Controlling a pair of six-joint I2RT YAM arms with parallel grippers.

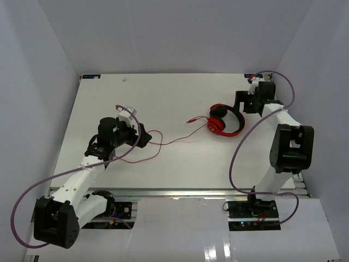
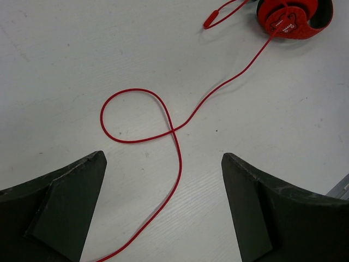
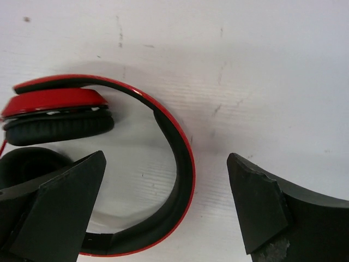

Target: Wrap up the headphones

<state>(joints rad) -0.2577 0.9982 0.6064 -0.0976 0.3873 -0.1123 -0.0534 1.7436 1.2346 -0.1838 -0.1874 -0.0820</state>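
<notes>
The red headphones (image 1: 224, 120) lie folded on the white table, right of centre. Their thin red cord (image 1: 174, 141) runs left, makes a small loop and passes under my left gripper (image 1: 144, 136). In the left wrist view the left gripper (image 2: 163, 157) is open above the table, and the cord (image 2: 178, 164) passes between its jaws untouched; an ear cup (image 2: 289, 19) shows at top right. My right gripper (image 1: 240, 103) is beside the headphones. In the right wrist view it (image 3: 166, 157) is open, with the headband (image 3: 184, 164) between its jaws and an ear cup (image 3: 54, 101) at left.
Grey walls enclose the table (image 1: 163, 98) on three sides. Thick purple robot cables (image 1: 240, 142) hang off both arms. The cord's plug end (image 1: 191, 120) lies left of the ear cups. A metal rail (image 1: 180, 192) runs along the near edge.
</notes>
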